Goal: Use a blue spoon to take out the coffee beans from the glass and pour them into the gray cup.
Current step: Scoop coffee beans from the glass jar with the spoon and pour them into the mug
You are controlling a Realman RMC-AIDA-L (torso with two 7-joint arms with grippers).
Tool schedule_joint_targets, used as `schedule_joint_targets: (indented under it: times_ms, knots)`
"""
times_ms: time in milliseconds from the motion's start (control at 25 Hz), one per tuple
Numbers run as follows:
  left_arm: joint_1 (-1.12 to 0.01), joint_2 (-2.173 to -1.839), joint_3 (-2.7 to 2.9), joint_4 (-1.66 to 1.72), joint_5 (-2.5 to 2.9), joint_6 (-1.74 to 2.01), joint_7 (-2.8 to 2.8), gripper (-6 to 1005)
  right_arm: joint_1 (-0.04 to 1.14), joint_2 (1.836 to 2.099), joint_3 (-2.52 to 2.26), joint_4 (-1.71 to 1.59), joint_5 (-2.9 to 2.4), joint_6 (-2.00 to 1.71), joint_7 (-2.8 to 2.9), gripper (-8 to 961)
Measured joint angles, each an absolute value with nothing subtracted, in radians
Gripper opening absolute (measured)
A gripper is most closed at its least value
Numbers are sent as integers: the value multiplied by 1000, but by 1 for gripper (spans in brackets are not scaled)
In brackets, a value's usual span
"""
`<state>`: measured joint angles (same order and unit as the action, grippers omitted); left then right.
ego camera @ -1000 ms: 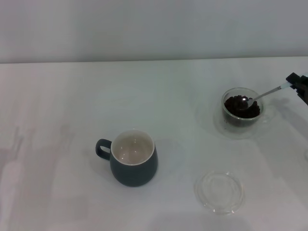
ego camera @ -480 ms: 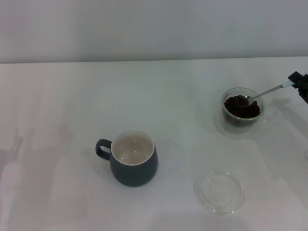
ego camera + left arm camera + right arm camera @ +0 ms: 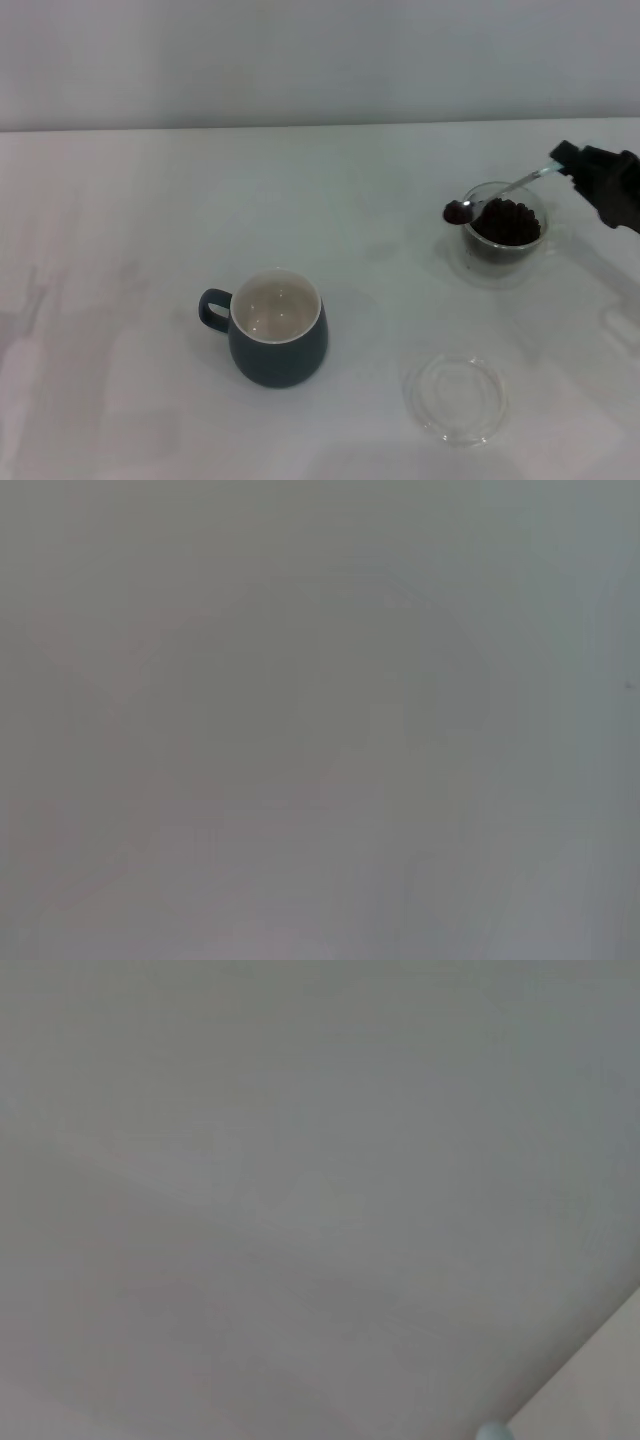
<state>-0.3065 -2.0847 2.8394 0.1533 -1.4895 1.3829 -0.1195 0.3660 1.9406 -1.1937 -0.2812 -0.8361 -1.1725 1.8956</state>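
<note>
Lifted since earlier, blue spoon (image 3: 500,193) with coffee beans (image 3: 456,211) is gripped by right gripper (image 3: 572,162), at glass's (image 3: 503,234) 10 o'clock rim.

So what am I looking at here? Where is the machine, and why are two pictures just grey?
It is a two-armed robot. The clear picture comes from a camera on its head, looking down at a white table. The grey ones come from cameras on its wrists, which show nothing recognisable here. The black part at the edge is the right gripper, holding the blue spoon with coffee beans in its bowl, lifted beside the glass of beans. Nearer the camera stand the empty gray cup and a clear glass saucer. The left arm is out of sight.
</note>
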Motion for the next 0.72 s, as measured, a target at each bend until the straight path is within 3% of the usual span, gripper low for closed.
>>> schedule_joint_targets:
  times_ms: [320,600,720]
  knots:
    - [-305,-2085,2838,153,-1490,1382,-90,873,399,1959,-1274,-285,-836,-1211,1907,141]
    - [-305,-2083,2839,153,-1489,1382,-89,873,425,2006,-1342,-292,-836,-1229,1903,141]
    - [-305,-2083,2839,153,-1488,1382,-89,873,437,2012,-1372,-297,-836,-1227,1902,141]
